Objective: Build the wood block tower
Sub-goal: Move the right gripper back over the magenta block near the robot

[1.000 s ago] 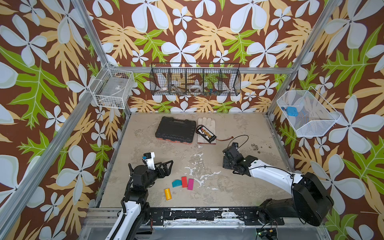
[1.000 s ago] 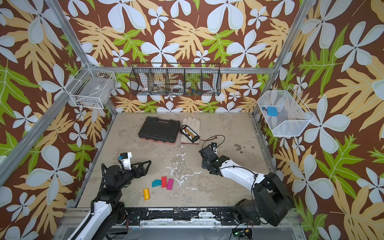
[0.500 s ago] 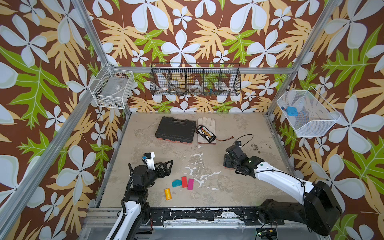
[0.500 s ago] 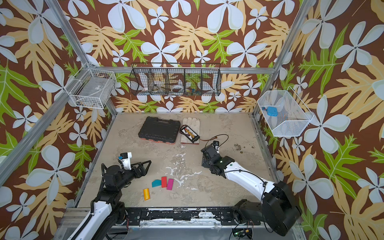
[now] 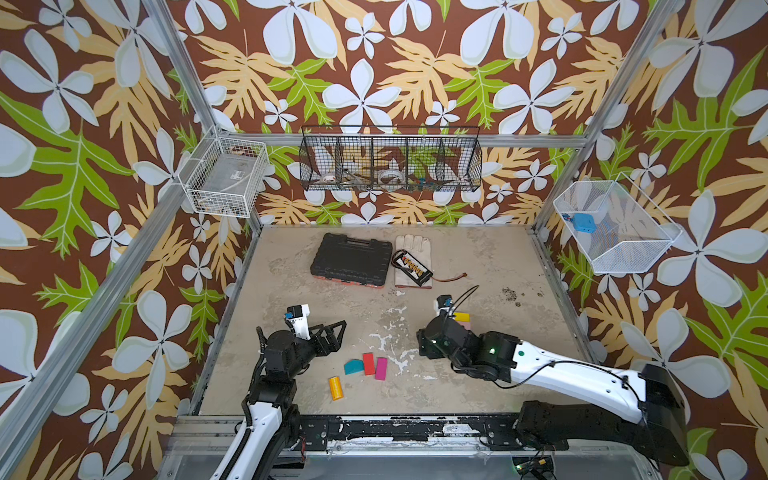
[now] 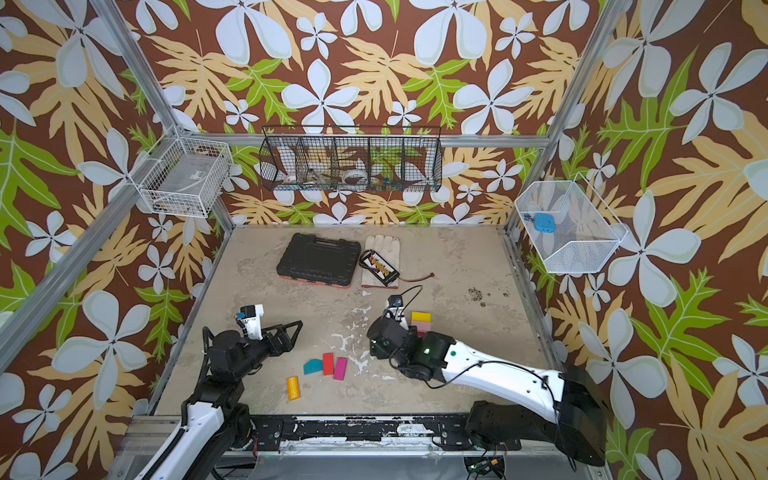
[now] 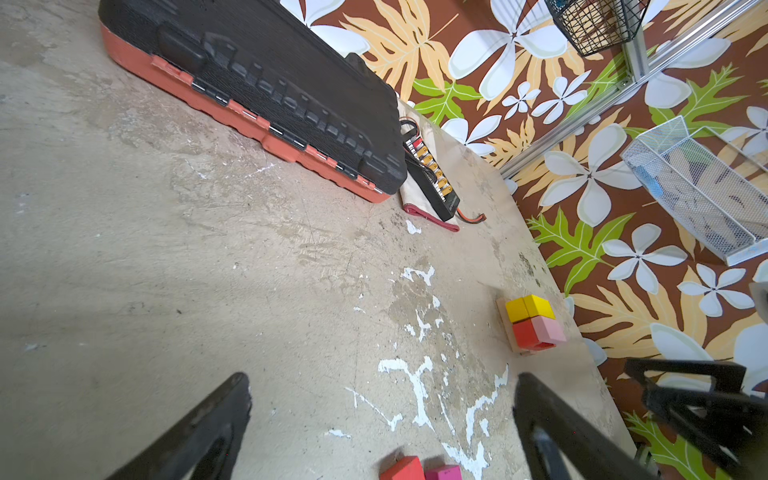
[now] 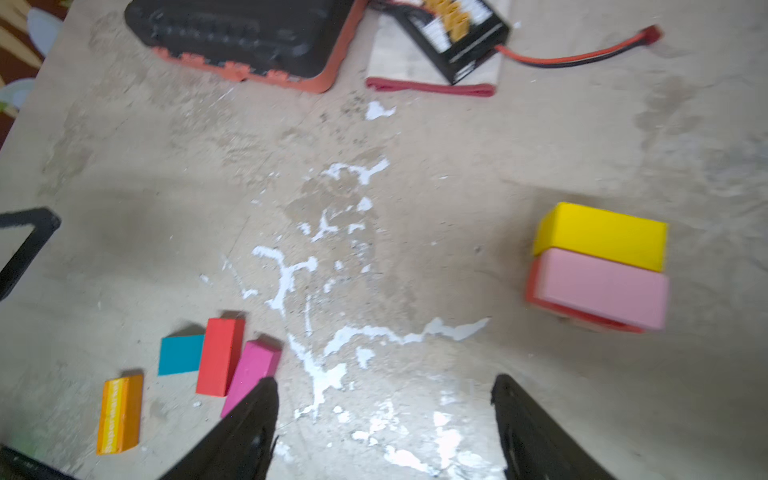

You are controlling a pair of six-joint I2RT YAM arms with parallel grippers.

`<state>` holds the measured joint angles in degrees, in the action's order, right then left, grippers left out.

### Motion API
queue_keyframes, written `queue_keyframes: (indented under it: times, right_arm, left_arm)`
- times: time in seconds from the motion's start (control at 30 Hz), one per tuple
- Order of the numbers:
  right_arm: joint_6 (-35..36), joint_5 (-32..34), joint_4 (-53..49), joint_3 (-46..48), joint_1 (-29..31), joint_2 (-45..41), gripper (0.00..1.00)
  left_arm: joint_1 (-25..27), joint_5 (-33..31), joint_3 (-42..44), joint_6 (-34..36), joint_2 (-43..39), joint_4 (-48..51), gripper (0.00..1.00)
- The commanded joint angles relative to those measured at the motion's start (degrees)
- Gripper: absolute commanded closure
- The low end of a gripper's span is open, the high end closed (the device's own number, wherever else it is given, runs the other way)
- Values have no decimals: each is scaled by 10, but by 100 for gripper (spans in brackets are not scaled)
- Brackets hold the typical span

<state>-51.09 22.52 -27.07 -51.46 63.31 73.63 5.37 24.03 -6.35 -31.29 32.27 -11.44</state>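
Note:
The tower (image 8: pixel 598 266) stands right of centre: a yellow and a pink block side by side on a red block over a tan base, also seen in both top views (image 5: pixel 463 321) (image 6: pixel 420 321) and in the left wrist view (image 7: pixel 534 324). Loose blocks lie near the front: teal (image 5: pixel 353 367), red (image 5: pixel 368 364), magenta (image 5: pixel 381 368) and an orange cylinder (image 5: pixel 335 387). My right gripper (image 8: pixel 384 386) is open and empty over bare table, between the tower and the magenta block (image 8: pixel 251 372). My left gripper (image 5: pixel 337 333) (image 7: pixel 382 386) is open wide and empty, just behind the loose blocks.
A black ribbed case (image 5: pixel 351 261) lies at the back, with a pale glove (image 5: pixel 413 249) and a black battery pack (image 5: pixel 412 266) beside it. A red lead (image 8: pixel 582 54) trails from the pack. Wire baskets (image 5: pixel 390 164) hang on the walls.
My right gripper has drawn back from the tower toward the front left and opened wider, uncovering the yellow and pink blocks. The left arm has stayed still.

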Motion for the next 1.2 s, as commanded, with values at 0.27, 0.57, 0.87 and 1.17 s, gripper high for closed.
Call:
queue_keyframes:
  times: [0.27,0.57,0.87,1.17]
  right_arm:
    - [-5,-53,79,-87,40,234,20]
    - [-2,-54,77,-117,39,310,20]
    - [-9,-57,76,-108,45,322,26]
    - [-29,-31,54,-92,77,296,25]
  left_arm:
    - [-1,1,1,-2,0,-11,0]
    - [0,1,1,-2,0,-12,0]
    - [0,2,1,-2,1,-11,0]
    - [0,3,1,-2,-2,-10,0]
